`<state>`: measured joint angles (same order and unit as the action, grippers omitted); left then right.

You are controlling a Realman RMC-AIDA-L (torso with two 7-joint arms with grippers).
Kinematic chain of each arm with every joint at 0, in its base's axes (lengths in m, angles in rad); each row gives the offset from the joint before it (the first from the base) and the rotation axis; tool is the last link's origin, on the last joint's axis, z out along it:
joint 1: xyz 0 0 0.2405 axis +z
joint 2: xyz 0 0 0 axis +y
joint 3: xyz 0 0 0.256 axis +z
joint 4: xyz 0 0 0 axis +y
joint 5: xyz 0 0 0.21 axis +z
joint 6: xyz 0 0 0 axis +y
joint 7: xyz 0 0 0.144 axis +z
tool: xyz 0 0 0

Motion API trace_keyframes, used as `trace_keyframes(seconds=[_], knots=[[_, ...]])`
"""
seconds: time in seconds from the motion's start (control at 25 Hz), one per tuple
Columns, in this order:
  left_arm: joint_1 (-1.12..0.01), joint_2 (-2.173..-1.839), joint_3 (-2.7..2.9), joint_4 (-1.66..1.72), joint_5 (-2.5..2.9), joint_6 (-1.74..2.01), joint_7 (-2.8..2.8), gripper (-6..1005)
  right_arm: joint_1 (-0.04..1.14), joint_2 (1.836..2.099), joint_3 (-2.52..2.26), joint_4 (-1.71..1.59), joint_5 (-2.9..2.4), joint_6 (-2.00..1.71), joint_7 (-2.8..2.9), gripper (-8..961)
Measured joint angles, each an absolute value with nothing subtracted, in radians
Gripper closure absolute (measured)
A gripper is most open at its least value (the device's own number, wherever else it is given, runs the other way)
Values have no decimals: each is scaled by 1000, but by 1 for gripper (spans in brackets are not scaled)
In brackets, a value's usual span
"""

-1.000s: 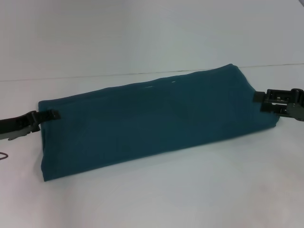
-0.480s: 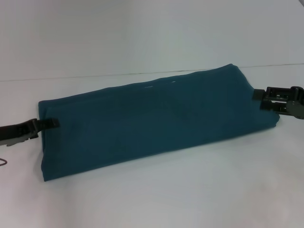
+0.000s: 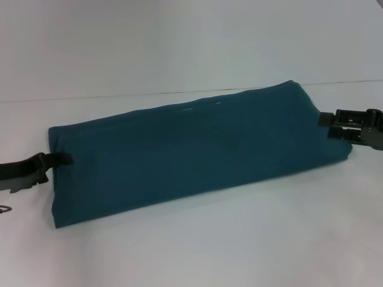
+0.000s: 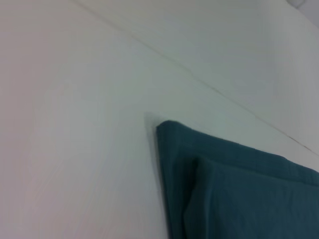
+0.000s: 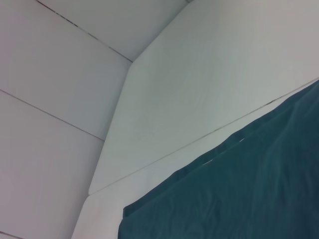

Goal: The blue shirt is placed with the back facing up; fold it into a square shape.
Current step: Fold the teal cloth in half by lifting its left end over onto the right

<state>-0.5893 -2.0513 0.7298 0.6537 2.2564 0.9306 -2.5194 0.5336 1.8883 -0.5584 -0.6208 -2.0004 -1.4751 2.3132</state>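
Observation:
The blue shirt (image 3: 191, 152) lies on the white table as a long folded band, plain side up, running from near left to far right. My left gripper (image 3: 63, 158) sits low at the band's left end, touching its edge. The right gripper (image 3: 329, 125) is at the band's right end, its two fingers apart well above the cloth. A layered corner of the blue shirt (image 4: 239, 189) shows in the lower right of the left wrist view. In the right wrist view, the blue shirt (image 5: 249, 189) has a folded edge with a seam.
The white table (image 3: 239, 239) spreads around the shirt, with its back edge (image 3: 119, 95) against a pale wall. A small dark hook-like part (image 3: 5, 209) shows at the far left border.
My left gripper has slid along the shirt's left edge toward the near side and slightly outward. The shirt and the right gripper have stayed where they were.

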Motion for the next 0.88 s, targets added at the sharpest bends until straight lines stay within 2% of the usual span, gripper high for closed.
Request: trace_keyframes(seconds=[0.36,0.88], knots=[[-590,-2062,728,651,2256,916,-2576,143,529,1888,-558,-621,-2000,-1474,2313,322],[-594,-2069,744,642,2257,892,-2566,207,531,1888,-557,-621,-2000,-1474,2313,326]])
